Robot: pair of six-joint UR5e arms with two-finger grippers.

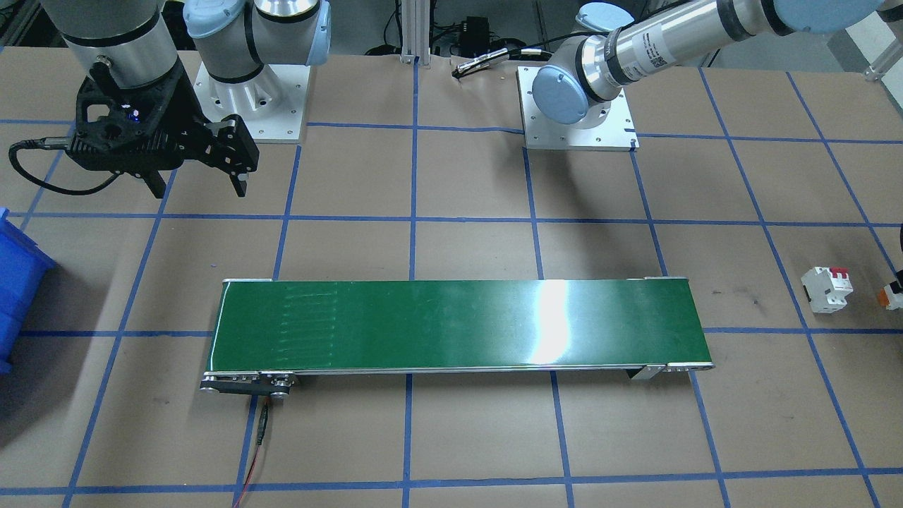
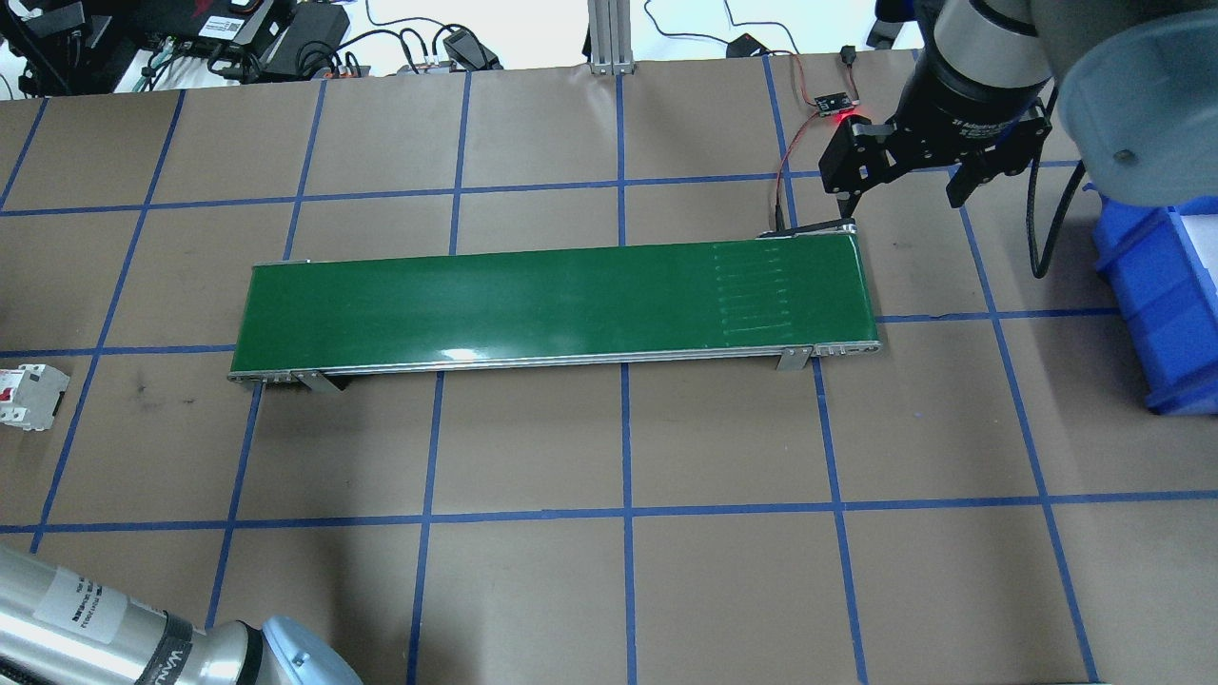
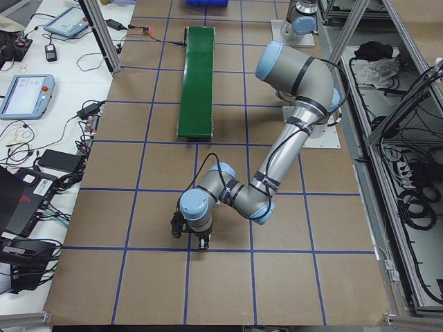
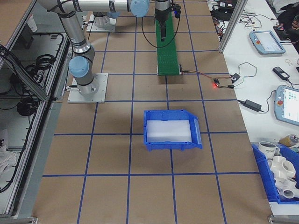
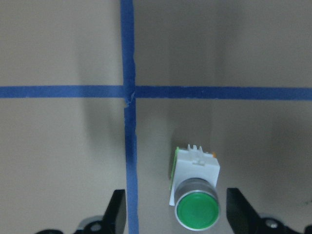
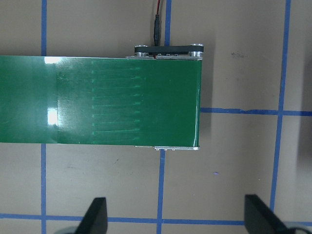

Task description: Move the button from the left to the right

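So, current state:
button (image 5: 195,192): standing upright on bare table paper at the robot's left end of the table, green cap toward the wrist camera, white body behind it. Just beside a blue tape line, near a tape crossing. In the front-facing view only a cropped white-and-orange sliver shows at the frame edge (image 1: 893,295).
left gripper (image 5: 178,214): jaws about half open, holding nothing. One finger sits on each side of the button, neither touching it. Looks lined up for a straddle grasp, not yet closed.
breaker (image 1: 827,288): white box with red lever, near the button, well apart from the belt. Not the task part, so my read is the gripper is deliberately centred away from it.
belt (image 2: 552,303): green conveyor running left to right across the table centre, nothing on it. Likely the transfer path, which would explain why the button sits off its left end.
right gripper (image 2: 902,195): wide open, empty, hovering off the belt's right end, probably waiting to receive.
blue bin (image 4: 171,129): on the table at the robot's right end, past the belt. Nothing visible inside, pale floor only.
second blue bin (image 4: 278,172): at the side bench corner, holds white pipe fittings.
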